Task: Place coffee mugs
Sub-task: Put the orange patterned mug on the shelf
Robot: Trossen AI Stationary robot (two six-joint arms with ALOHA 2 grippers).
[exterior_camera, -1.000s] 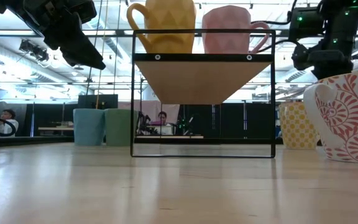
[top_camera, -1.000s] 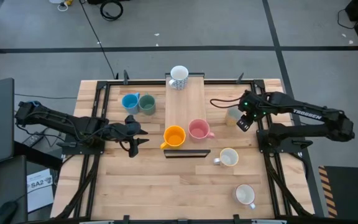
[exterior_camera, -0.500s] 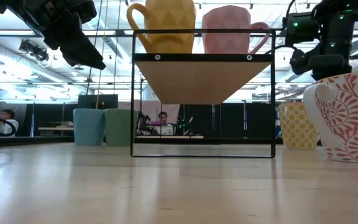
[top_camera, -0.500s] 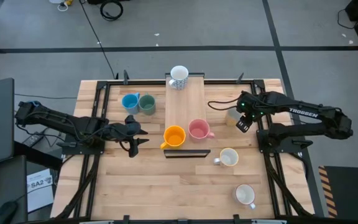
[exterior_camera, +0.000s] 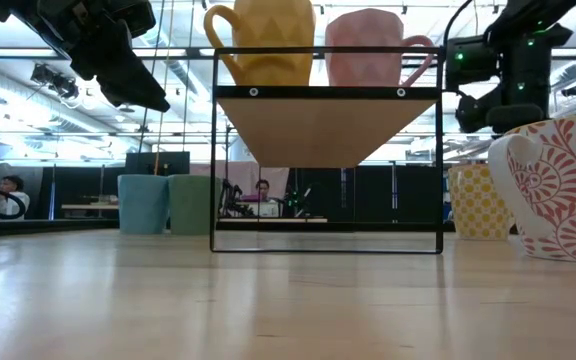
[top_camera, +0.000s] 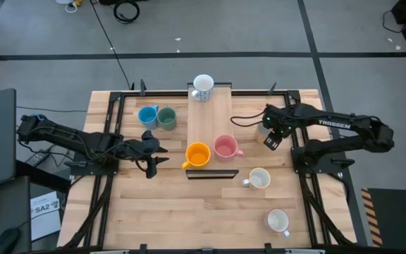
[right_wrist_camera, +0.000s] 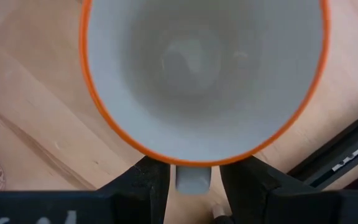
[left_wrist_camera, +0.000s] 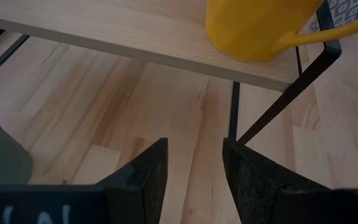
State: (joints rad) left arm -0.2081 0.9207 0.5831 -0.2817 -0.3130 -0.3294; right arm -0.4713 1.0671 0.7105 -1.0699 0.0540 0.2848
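Note:
My right gripper (top_camera: 270,135) hangs open, pointing down over a yellow-patterned mug (exterior_camera: 478,200) near the table's right side. In the right wrist view its fingers (right_wrist_camera: 148,180) stand on either side of that mug's handle (right_wrist_camera: 193,177), below the orange rim (right_wrist_camera: 104,118), with small gaps. My left gripper (top_camera: 152,154) waits open above the table, left of the orange mug (top_camera: 198,154). The orange and pink (top_camera: 225,147) mugs stand on a raised wooden shelf (top_camera: 210,116), with a speckled white mug (top_camera: 203,86) at its far end. Blue (top_camera: 147,115) and grey-green (top_camera: 165,117) mugs stand on the table.
Two white mugs (top_camera: 259,178) (top_camera: 278,221) stand on the table's near right part; the low view shows one with a red pattern (exterior_camera: 558,185). The shelf rests on a black wire frame (exterior_camera: 326,150). Bare tabletop lies in the near left (top_camera: 161,212).
My right gripper has moved down a little and now stands over the yellow-patterned mug, covering most of it in the high view. The left arm and the mugs have kept still.

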